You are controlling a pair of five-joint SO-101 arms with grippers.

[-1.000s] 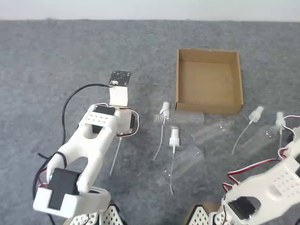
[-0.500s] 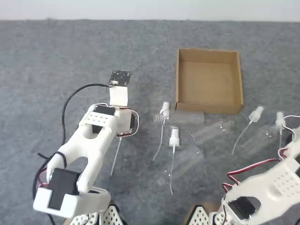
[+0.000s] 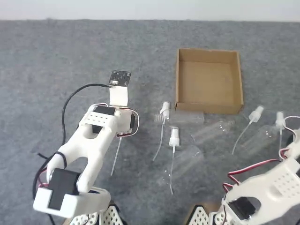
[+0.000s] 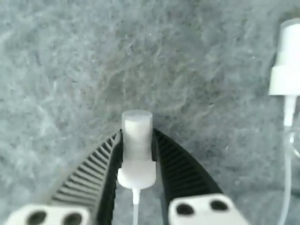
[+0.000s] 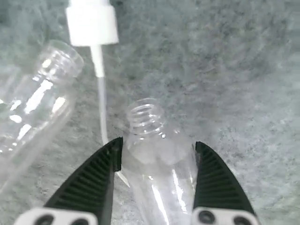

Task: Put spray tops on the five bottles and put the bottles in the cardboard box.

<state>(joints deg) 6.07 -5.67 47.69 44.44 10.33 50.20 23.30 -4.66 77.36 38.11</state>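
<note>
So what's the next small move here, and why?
Probably adjust the left gripper's hold on its spray top, then close the right gripper on the bottle that it straddles. The left fingers are shut on the spray top, and that bottle has an open neck with no top on it.

2 white plastic arms (image 3: 91,140), black servo blocks (image 3: 63,185), ribbed black fingers (image 4: 183,171), black and red cables (image 3: 248,169).
</note>
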